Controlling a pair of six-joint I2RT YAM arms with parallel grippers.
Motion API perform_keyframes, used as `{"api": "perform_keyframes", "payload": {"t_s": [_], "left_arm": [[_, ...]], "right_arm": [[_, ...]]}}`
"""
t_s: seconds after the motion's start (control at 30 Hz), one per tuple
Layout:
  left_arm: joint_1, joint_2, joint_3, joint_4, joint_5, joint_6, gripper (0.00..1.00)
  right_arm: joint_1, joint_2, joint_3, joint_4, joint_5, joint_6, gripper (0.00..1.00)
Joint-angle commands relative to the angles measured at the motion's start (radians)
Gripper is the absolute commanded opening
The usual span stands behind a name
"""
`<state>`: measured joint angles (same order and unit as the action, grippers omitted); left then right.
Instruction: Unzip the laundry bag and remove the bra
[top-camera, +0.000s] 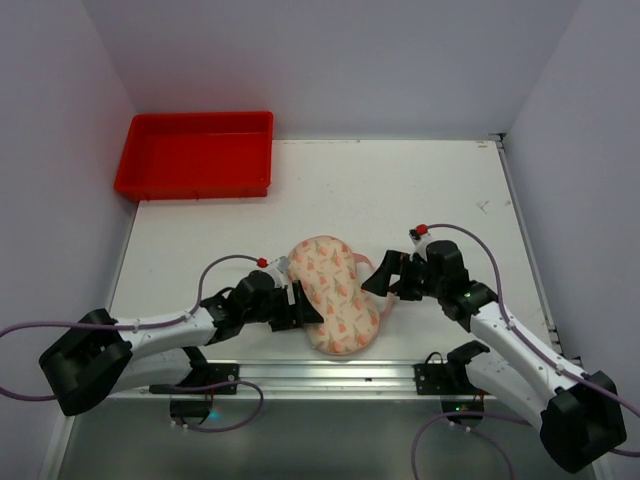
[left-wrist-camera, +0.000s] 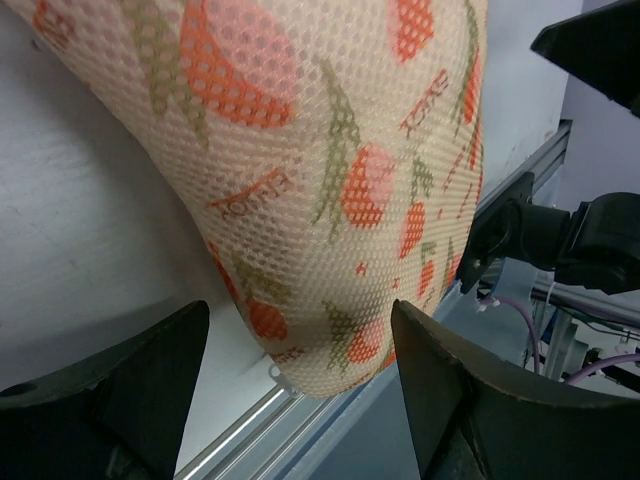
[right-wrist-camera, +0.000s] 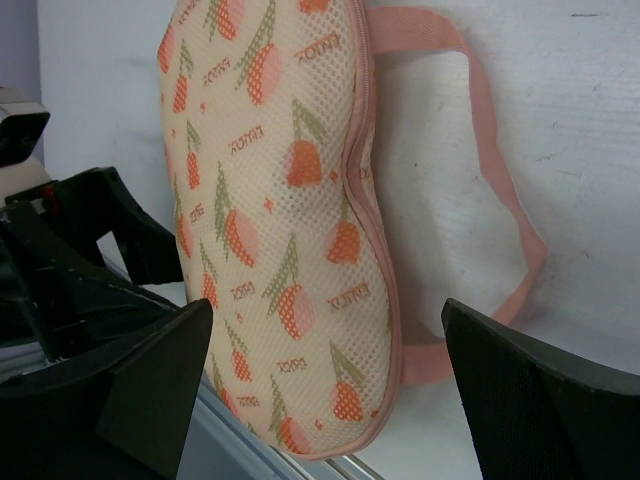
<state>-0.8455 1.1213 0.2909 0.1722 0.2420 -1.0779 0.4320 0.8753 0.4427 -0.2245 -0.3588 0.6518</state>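
Note:
The laundry bag (top-camera: 335, 295), a cream peanut-shaped pouch with orange-pink print, lies flat near the table's front edge. Its pink zipper edge (right-wrist-camera: 365, 150) looks closed, and its pink loop strap (right-wrist-camera: 500, 200) lies on the table to its right. My left gripper (top-camera: 305, 305) is open at the bag's left side. In the left wrist view the bag's near end (left-wrist-camera: 330, 150) sits between the open fingers of that gripper (left-wrist-camera: 300, 330). My right gripper (top-camera: 380, 280) is open beside the bag's right edge, near the strap. In the right wrist view the bag (right-wrist-camera: 280, 200) lies between the spread fingers of that gripper (right-wrist-camera: 327, 310). The bra is hidden.
A red plastic tray (top-camera: 195, 155) stands at the back left of the table. An aluminium rail (top-camera: 330, 372) runs along the front edge just below the bag. White walls enclose the table on three sides.

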Motion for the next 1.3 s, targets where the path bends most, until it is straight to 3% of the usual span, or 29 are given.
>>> {"api": "perform_keyframes", "payload": {"t_s": [0.0, 0.13, 0.23, 0.27, 0.33, 0.67, 0.9, 1.07, 1.27], "left_arm": [[-0.026, 0.006, -0.007, 0.070, -0.063, -0.050, 0.76], [-0.027, 0.026, -0.009, 0.118, -0.063, -0.070, 0.59], [-0.027, 0.070, 0.034, 0.185, -0.058, -0.077, 0.29], [-0.027, 0.083, 0.050, 0.208, -0.056, -0.079, 0.14], [-0.027, 0.123, 0.086, 0.211, -0.063, -0.074, 0.01], [-0.026, 0.330, 0.333, 0.179, -0.188, -0.200, 0.00], [-0.017, 0.428, 0.427, 0.096, -0.316, -0.365, 0.00], [-0.012, 0.445, 0.475, 0.006, -0.366, -0.424, 0.00], [-0.006, 0.437, 0.505, -0.066, -0.383, -0.491, 0.00]], "right_arm": [[0.005, -0.022, 0.004, 0.020, -0.032, 0.008, 0.98], [0.005, -0.018, 0.022, 0.031, -0.043, -0.006, 0.98], [0.004, 0.011, 0.053, 0.008, -0.020, -0.027, 0.98], [0.004, 0.019, 0.063, -0.002, -0.016, -0.035, 0.98], [0.005, 0.025, 0.085, -0.018, 0.000, -0.052, 0.98], [0.043, -0.079, 0.099, -0.010, 0.102, -0.069, 0.94], [0.175, -0.139, -0.016, 0.085, 0.221, 0.020, 0.81], [0.298, -0.044, -0.027, 0.138, 0.314, 0.065, 0.73], [0.496, 0.094, -0.013, 0.217, 0.570, 0.100, 0.65]]}}
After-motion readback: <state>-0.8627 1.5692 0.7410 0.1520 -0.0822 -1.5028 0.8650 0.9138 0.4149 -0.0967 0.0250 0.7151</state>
